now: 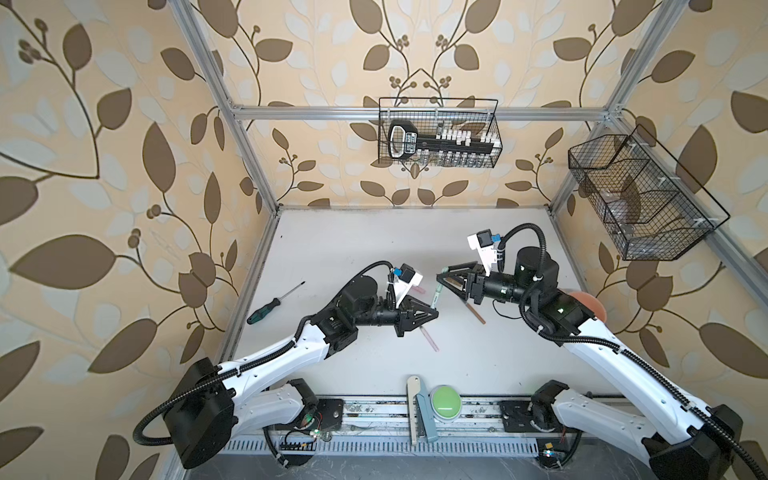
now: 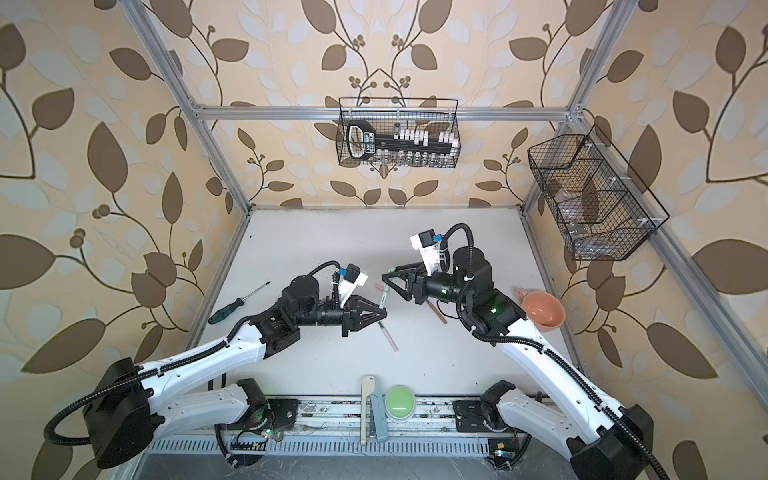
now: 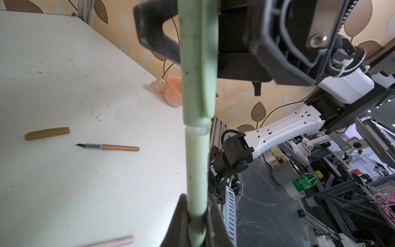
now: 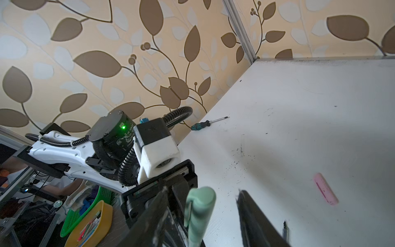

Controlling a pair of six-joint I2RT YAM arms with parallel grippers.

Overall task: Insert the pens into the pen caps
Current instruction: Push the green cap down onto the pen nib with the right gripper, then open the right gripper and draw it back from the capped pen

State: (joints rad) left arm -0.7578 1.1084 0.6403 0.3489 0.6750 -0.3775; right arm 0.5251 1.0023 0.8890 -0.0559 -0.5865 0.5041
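Note:
My left gripper (image 3: 196, 201) is shut on the barrel of the green pen (image 3: 196, 166), which it holds above the table at mid-table. The green cap (image 3: 198, 64) sits on the pen's far end. My right gripper (image 4: 202, 190) is open, and its jaws stand on either side of that green cap (image 4: 201, 205) with gaps showing. In both top views the two grippers meet tip to tip around the green pen (image 1: 435, 296). On the table lie the brown pen (image 3: 111, 147), the brown cap (image 3: 47, 133), the pink pen (image 1: 431, 340) and the pink cap (image 4: 326, 191).
A dark-green-handled screwdriver (image 1: 270, 306) lies near the table's left edge. A peach cup (image 2: 542, 309) stands by the right wall, beside my right arm. Wire baskets (image 1: 438, 133) hang on the back and right walls. A green button (image 1: 445, 402) sits at the front edge.

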